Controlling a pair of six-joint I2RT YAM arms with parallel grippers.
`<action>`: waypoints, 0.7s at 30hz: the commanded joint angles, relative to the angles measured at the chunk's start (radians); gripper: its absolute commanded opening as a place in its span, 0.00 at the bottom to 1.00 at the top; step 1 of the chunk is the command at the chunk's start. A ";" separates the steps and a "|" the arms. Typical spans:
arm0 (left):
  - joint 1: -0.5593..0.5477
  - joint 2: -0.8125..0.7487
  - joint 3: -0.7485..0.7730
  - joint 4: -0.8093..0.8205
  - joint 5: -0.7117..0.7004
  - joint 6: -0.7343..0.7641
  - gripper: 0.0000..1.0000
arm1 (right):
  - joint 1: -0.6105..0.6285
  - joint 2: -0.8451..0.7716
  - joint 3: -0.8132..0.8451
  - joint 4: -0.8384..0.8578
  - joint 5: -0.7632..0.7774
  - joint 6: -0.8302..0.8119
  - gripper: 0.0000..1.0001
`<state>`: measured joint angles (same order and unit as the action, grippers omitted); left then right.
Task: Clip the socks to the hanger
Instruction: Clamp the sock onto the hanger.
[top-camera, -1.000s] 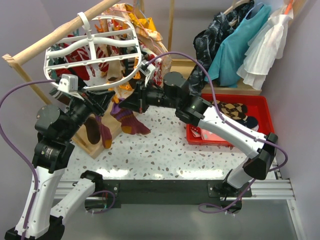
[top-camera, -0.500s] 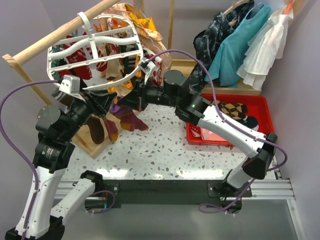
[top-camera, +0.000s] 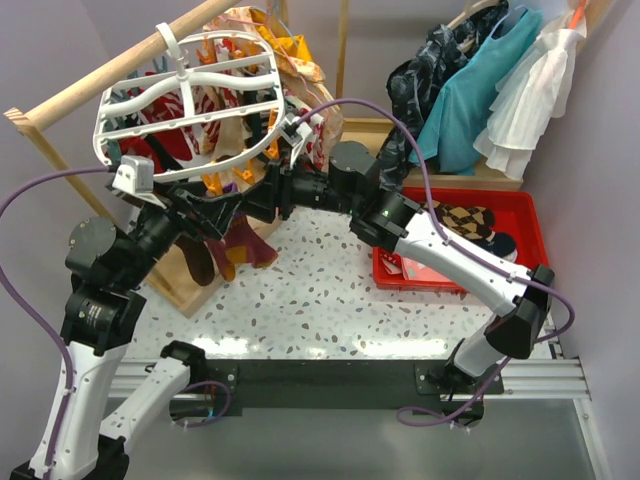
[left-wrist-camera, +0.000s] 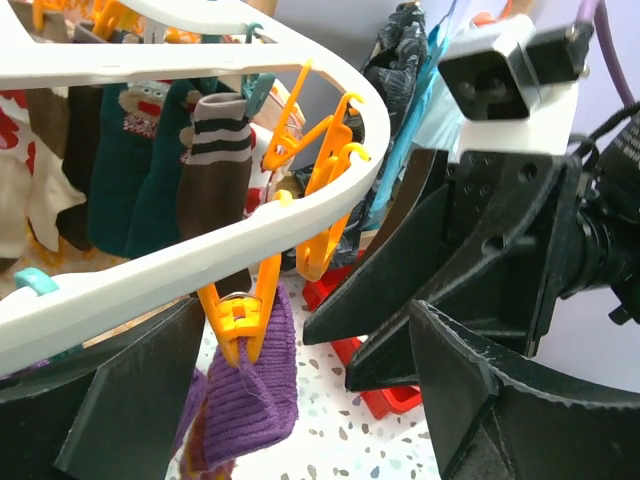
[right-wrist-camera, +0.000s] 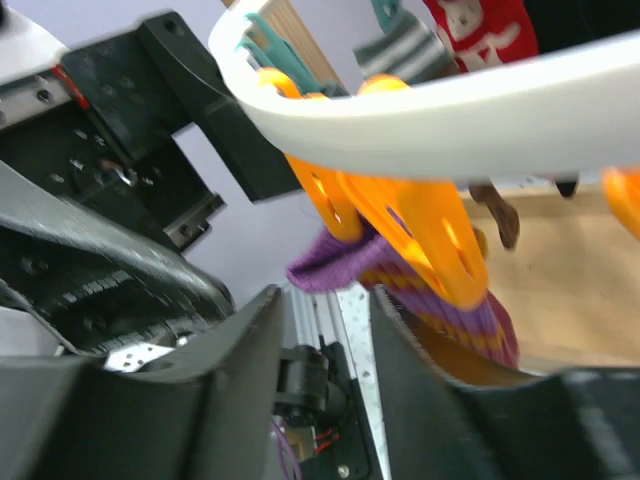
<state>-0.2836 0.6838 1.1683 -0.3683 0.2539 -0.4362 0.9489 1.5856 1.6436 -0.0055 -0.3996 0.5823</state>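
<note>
Hanging from the long wooden rail (top-camera: 90, 75) in the upper left of the top view, the large white plastic oval hanger (left-wrist-camera: 120, 295) is carrying many socks on its small clips. In the left wrist view, one orange plastic clip (left-wrist-camera: 238, 315) under the white rim is biting the cuff of a purple knitted sock (left-wrist-camera: 245, 400). This sock is dangling freely in the lower middle of the frame. Towards the upper left, a brown sock with pale stripes (left-wrist-camera: 218, 160) and dark teal socks (left-wrist-camera: 140, 170) are hanging side by side from other clips.

The left gripper (left-wrist-camera: 305, 330) is standing with its black fingers spread wide. The clip and the purple sock are hanging in the gap between them and are not being squeezed. The right gripper (right-wrist-camera: 325, 300) is facing it from the right side of the same view, just beside the hanger's rim. Its fingers are parted as well, with a clear gap, and they are pinching nothing. In the right wrist view the orange clip and the purple sock are showing just above them.

At the right of the top view, a red plastic tray (top-camera: 530, 215) is lying on the speckled white table (top-camera: 330, 290), and a brown-black argyle sock (top-camera: 462, 218) is resting inside it.
</note>
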 joint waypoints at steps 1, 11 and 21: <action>0.000 -0.007 0.057 -0.046 -0.062 -0.024 0.90 | 0.002 -0.090 -0.054 0.009 0.063 -0.093 0.49; -0.002 0.002 0.188 -0.260 -0.148 -0.055 0.89 | 0.001 -0.193 -0.174 0.001 0.211 -0.370 0.63; 0.000 -0.038 0.267 -0.363 -0.189 -0.067 0.88 | -0.041 -0.107 -0.162 0.272 -0.013 -0.420 0.73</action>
<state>-0.2836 0.6609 1.3922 -0.6910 0.0830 -0.4831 0.9207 1.4364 1.4578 0.0917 -0.2935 0.1986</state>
